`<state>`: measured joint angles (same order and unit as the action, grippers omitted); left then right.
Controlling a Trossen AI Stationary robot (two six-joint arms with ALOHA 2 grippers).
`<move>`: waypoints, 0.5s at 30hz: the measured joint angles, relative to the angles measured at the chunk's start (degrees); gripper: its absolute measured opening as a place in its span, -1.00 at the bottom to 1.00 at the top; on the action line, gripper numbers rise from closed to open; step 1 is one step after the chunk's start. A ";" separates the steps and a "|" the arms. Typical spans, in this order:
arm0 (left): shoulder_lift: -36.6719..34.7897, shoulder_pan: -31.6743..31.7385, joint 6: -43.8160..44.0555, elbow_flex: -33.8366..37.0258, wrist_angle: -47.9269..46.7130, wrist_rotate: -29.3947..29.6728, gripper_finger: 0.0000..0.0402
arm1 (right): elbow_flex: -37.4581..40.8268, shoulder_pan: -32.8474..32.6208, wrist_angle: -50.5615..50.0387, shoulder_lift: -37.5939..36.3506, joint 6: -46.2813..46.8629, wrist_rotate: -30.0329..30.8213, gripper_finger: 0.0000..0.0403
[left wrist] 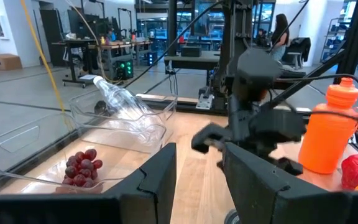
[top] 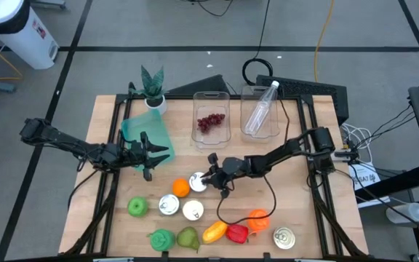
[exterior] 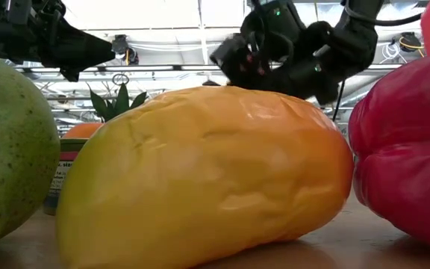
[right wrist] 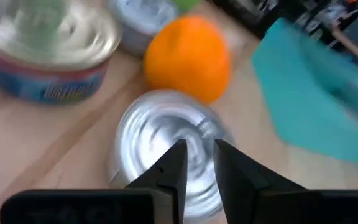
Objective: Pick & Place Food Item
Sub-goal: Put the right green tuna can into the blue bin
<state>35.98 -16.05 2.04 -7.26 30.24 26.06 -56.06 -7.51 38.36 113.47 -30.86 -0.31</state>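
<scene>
Pale, matt wooden planks form the table top (top: 297,196). Beside the matt-skinned orange (right wrist: 188,57), a tin can (right wrist: 166,146) shows a shiny metal lid; behind it, two clear glossy plastic bins (top: 212,116) and a transparent plastic bottle (top: 260,108).

A light wooden bench (top: 108,218) fills the middle of the high view. Along its upper edge sit a potted plant (top: 152,89), a clear tray of grapes (top: 211,116) and a clear tray with a bottle (top: 261,110). A teal container (top: 145,132) lies left of centre. Lower down are an orange (top: 181,188), three cans (top: 182,201), a green apple (top: 137,207), a pear (top: 188,237), yellow mango (top: 214,232), red pepper (top: 237,233), orange bottle (top: 258,220) and another can (top: 284,238).
</scene>
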 joint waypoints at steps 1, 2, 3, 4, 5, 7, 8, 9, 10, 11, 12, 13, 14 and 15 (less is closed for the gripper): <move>-0.02 0.00 0.00 0.02 0.00 0.02 -0.30 | -0.23 0.00 -1.06 0.24 -0.42 -0.01 -0.67; 0.00 0.01 -0.02 0.00 0.00 0.01 -0.30 | -0.82 0.00 -2.06 0.46 -0.91 -0.03 -0.67; 0.01 0.02 -0.02 0.02 0.00 0.02 -0.30 | -1.43 0.03 -2.72 0.81 -1.19 -0.01 -0.67; -0.01 0.02 -0.02 0.02 0.04 0.02 -0.30 | -1.99 0.19 -3.79 1.12 -1.22 0.06 -0.67; -0.02 0.02 -0.02 0.02 0.03 0.07 -0.30 | -2.30 0.37 -4.35 1.39 -1.22 0.11 -0.67; 0.01 0.02 -0.01 0.02 0.00 0.15 -0.30 | -2.51 0.74 -4.60 1.46 -0.54 0.10 -0.68; -0.02 0.02 -0.02 0.02 0.01 0.15 -0.30 | -2.49 0.87 -4.83 1.46 -0.04 0.08 -0.68; -0.02 0.02 -0.02 0.02 0.01 0.13 -0.30 | -2.50 0.96 -5.51 1.42 0.07 0.08 -0.69; -0.01 0.02 -0.01 0.02 -0.04 0.14 -0.30 | -2.54 0.96 -6.47 1.35 0.00 0.13 -0.69; -0.02 0.00 0.00 0.02 -0.04 0.13 -0.30 | -2.55 0.96 -7.54 1.31 -0.16 0.43 -0.70; -0.02 0.02 -0.02 0.02 -0.04 0.13 -0.30 | -2.55 0.96 -8.25 1.31 -0.25 1.36 -0.70; 0.00 0.02 -0.02 0.02 -0.04 0.13 -0.30 | -2.55 0.94 -8.79 1.31 -0.16 2.73 -0.71; -0.01 0.00 -0.02 0.02 -0.04 0.13 -0.30 | -2.55 0.89 -9.15 1.30 0.20 4.41 -0.71; -0.02 0.00 -0.02 0.02 -0.04 0.13 -0.30 | -2.55 0.70 -9.68 1.11 0.36 6.15 -0.71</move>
<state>35.97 -16.05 2.02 -7.25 30.20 26.20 -58.61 -6.80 28.68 114.59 -30.50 5.84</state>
